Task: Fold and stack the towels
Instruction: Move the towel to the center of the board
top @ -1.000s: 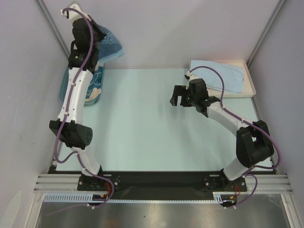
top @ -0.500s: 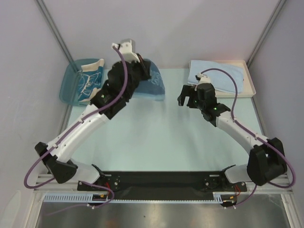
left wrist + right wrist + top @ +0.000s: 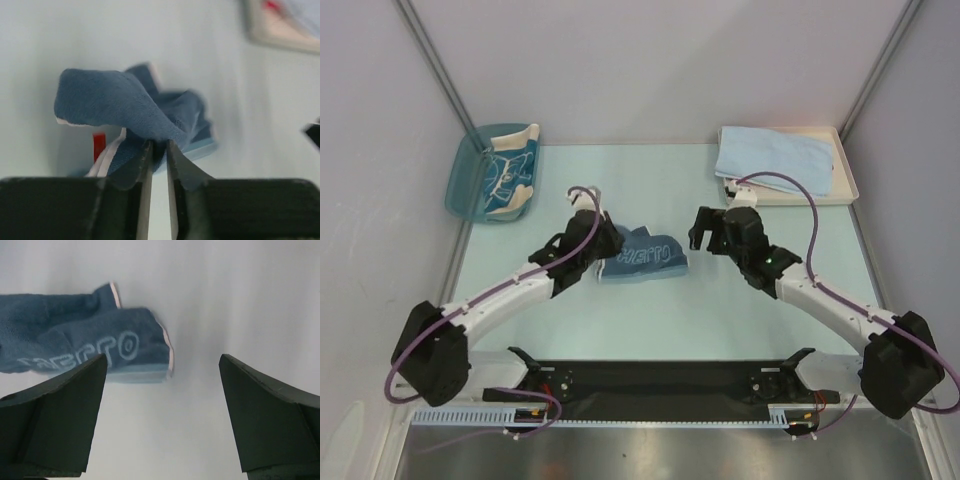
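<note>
Towel handling, unfolding stage. The dark-blue towel (image 3: 645, 257) lies bunched on the table (image 3: 620, 320), near its middle, white lettering (image 3: 650, 255) uppermost and a pale border (image 3: 167, 347) showing along its right edge. The left gripper (image 3: 603, 250) meets the towel's left end. In the left wrist view its fingers (image 3: 187, 172) are pinched tight on a raised fold of the cloth, which humps up over them. The right gripper (image 3: 706, 228) hovers just right of the towel, apart from it, fingers spread wide with nothing between them. Far right of the towel and beyond it, a light-blue towel (image 3: 775, 160) lies flat in the cream tray (image 3: 847, 187). Far left of the towel and beyond it, a teal-blue towel (image 3: 510, 175) with beige patches sits heaped in the blue bin (image 3: 458, 185).

Handling, by judgement: the cloth is soft, light and limp, so it will sag, drag and fold on itself rather than hold a shape. It looks unlikely to slip from a firm pinch, and nothing in it is fragile. One pinch point lifts only a bundle. The sensible hold is at two corners of one edge. The bordered right-hand corner lying nearest the empty right gripper is the exposed candidate, taken thin and low against the table, so the towel can be drawn flat before folding.
</note>
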### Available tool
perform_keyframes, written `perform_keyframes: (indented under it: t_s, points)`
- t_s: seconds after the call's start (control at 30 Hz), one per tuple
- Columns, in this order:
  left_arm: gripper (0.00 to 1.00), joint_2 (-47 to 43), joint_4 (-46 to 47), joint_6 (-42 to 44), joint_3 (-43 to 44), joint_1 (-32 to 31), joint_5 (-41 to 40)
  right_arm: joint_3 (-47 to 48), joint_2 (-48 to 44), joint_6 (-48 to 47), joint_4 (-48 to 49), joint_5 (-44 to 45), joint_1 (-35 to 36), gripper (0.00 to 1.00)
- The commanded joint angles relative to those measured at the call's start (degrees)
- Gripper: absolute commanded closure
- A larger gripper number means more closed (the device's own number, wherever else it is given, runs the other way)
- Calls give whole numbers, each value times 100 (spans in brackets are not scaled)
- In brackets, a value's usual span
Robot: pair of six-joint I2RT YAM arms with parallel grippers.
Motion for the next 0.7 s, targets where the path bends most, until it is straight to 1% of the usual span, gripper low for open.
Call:
perform_keyframes:
  t_s: [0.0,0.03,0.07,0.13,0.2,0.27,0.3,0.37,0.47,0.5,0.6,0.67]
  points:
    - [77,234,645,-565,-686,406,816,-501,42,301,31,254,144,3]
    - [64,234,656,-548,-776,442,817,-599,42,337,75,227,214,3]
    - [58,147,647,-530,-864,451,756,-678,51,381,110,209,249,4]
    - [48,33,629,-522,-1075,477,607,-880,173,451,224,183,407,6]
    - [45,-213,507,-469,-1137,538,510,-960,349,487,356,165,478,9]
    - [44,-389,270,-373,-1102,556,308,-951,673,478,435,104,478,12]
    - [43,-564,173,-329,-1085,556,237,-942,814,487,662,60,478,16]
    - [42,-749,-117,-276,-1067,583,36,-811,1209,496,760,-37,478,19]
    - [41,-1145,-451,-188,-1067,670,-105,-600,1666,592,910,-169,487,26]
    - [41,-1224,-600,-179,-1067,705,-80,-556,1755,618,936,-195,487,29]
    - [42,-1549,-794,-179,-1207,706,87,-459,2001,741,1006,-239,487,33]
    - [44,-1830,-795,-266,-1513,697,254,-494,2037,829,1094,-309,496,34]
